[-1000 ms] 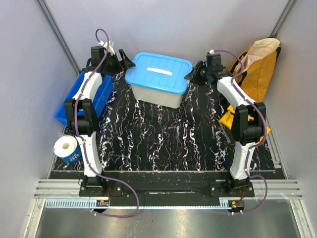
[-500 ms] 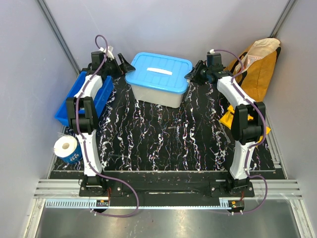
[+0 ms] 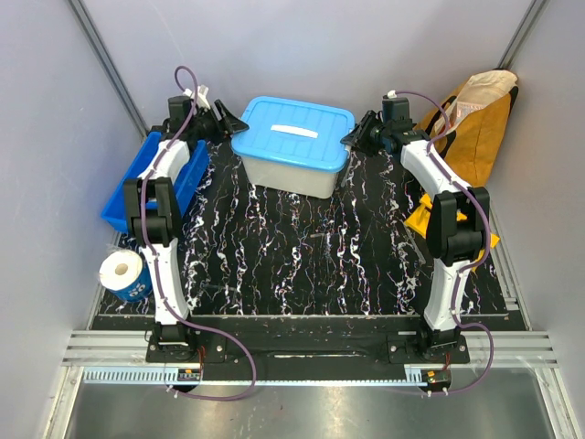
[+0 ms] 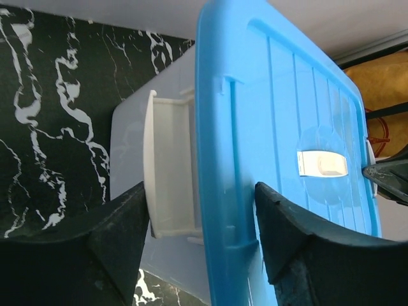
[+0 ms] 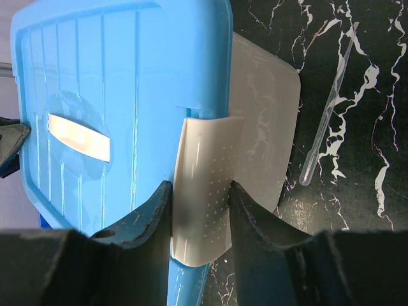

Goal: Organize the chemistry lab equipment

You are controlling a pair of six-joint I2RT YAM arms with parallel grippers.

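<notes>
Right end effector [image 5: 199,190] pinches the white latch [image 5: 204,159] on its end of the tub [image 5: 264,108]. One finger sits on each long edge of the flap, and the jaws are narrow and pressed against the plastic. Left end effector [image 4: 201,191] stands wider at the opposite end. Its fingers straddle the matching latch [image 4: 169,172] and the rim of the blue lid [image 4: 287,127], with a visible gap on the lid side, so nothing is clamped there yet.

Two arms at two ends make sense for a lid of this kind. Both clips probably have to swing free before the lid can lift, and the tub is likely meant to take the loose equipment.

Of that equipment, only one piece shows clearly: a thin transparent tube [image 5: 326,118]. It lies flat on the counter [image 5: 376,70], close beside the tub's wall on the right arm's side. It sits apart from the right end effector, off past the latch, and touches neither finger. From the left end effector it is across the whole tub and out of that wrist view.
</notes>
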